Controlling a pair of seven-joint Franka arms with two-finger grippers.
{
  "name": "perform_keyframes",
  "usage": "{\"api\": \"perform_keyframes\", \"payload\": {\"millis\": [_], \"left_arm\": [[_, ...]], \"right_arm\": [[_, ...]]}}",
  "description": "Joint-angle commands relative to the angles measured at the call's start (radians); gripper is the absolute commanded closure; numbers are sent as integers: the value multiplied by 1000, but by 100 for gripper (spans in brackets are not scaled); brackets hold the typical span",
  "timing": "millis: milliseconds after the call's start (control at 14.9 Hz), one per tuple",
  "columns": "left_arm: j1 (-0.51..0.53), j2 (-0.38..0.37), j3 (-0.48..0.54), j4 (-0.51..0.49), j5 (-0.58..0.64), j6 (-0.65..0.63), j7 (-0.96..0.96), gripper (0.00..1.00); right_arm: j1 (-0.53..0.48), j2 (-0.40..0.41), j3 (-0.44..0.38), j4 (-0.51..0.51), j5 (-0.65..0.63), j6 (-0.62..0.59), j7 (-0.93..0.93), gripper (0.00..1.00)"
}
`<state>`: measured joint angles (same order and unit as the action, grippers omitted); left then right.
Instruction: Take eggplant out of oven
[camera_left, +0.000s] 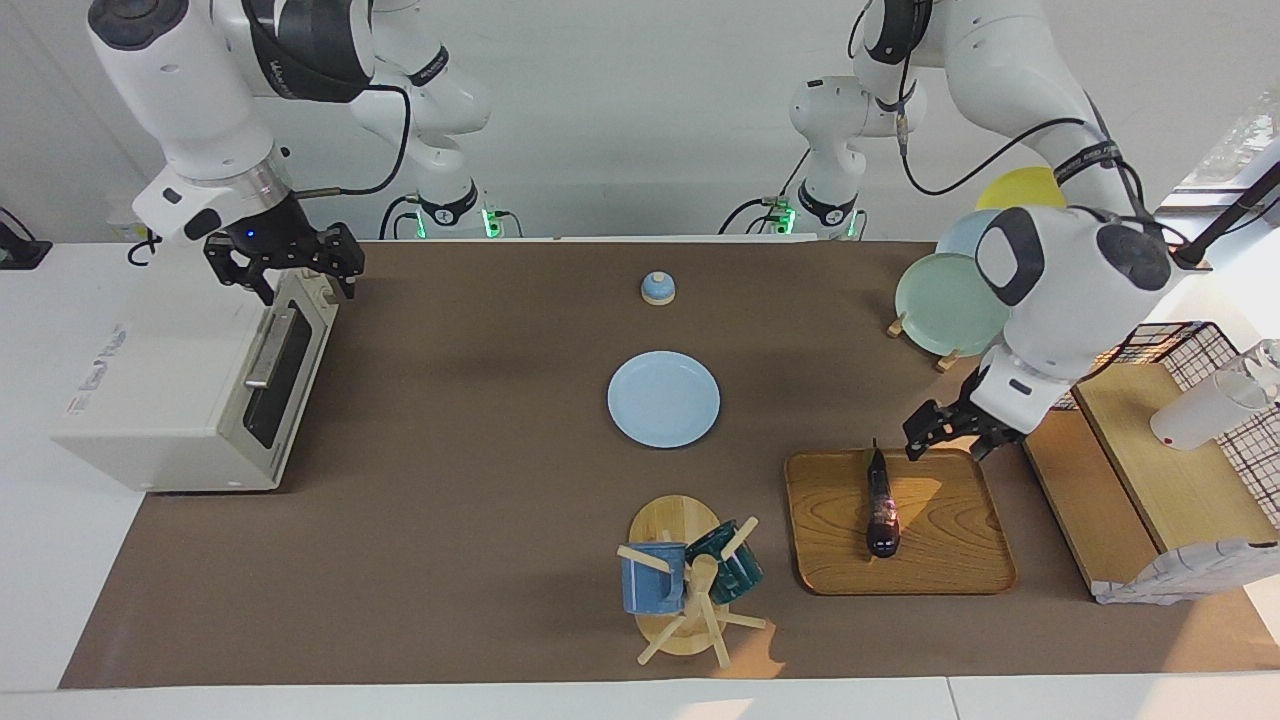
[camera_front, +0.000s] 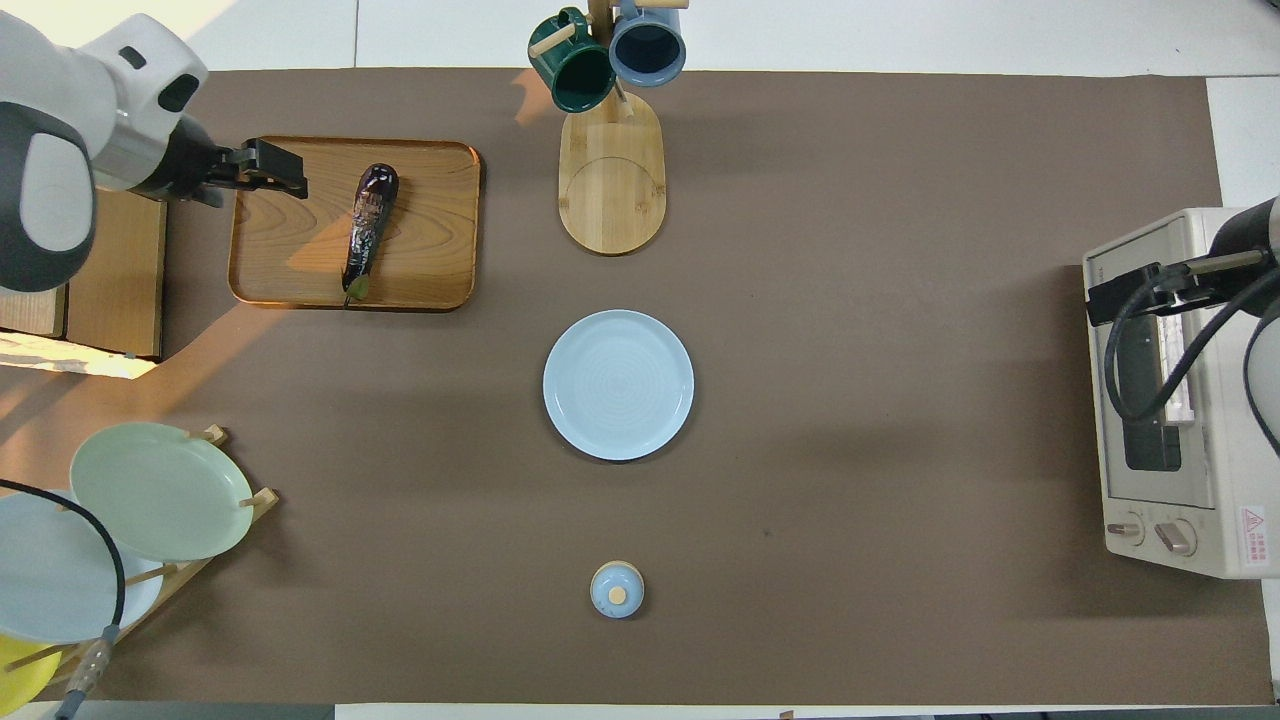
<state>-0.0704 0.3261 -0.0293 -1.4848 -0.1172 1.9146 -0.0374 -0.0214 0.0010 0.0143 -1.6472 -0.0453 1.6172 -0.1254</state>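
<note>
- Facing view: a matte brown mat (camera_left: 480, 560) is seen spread over most of the white table (camera_left: 60, 620).
- The oven (camera_left: 185, 395), a boxy white appliance with a dark glass door and a metal bar handle, is set at the right arm's end of the table, with its door shut.
- A rounded rectangular wooden tray (camera_left: 950, 540) with visible grain is placed toward the left arm's end.
- A smooth, round pale blue plate (camera_left: 663, 399) is laid at the middle of the mat.
- An oval wooden stand (camera_left: 668, 520) with pegs is seen farther from the robots than the plate, and a blue mug (camera_left: 652, 578) and a dark green mug (camera_left: 728, 562) are hung on it.
- The eggplant (camera_left: 881, 505), slim, glossy and dark purple-black, is found lying on the tray, out of the oven, its thin stem tip pointed toward the robots.
- The right gripper (camera_left: 285, 262) is held over the oven's top front edge, by the door handle; its fingers are apart.
- The left gripper (camera_left: 950, 432) is held over the tray's edge at the left arm's end of the table; its fingers are spread and nothing is held.
- A small domed blue object (camera_left: 657, 288) on a wooden base is seen nearer to the robots than the plate.
</note>
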Motion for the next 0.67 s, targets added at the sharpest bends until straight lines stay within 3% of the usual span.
{"api": "perform_keyframes", "payload": {"millis": [0,268,602], "left_arm": [[1,-99,3,-29,18,-87,-25,0],[0,-212,3,-70,60,-230,-26,0],[-2,-352,3,-274,65,-235,-26,0]], "right_arm": [[-17,2,-2,7,-7,-11,-14,0],[-19,-13,7,0,-7,-13,-11,0],[-12,-16,9,-8,-7,-14,-10,0]]}}
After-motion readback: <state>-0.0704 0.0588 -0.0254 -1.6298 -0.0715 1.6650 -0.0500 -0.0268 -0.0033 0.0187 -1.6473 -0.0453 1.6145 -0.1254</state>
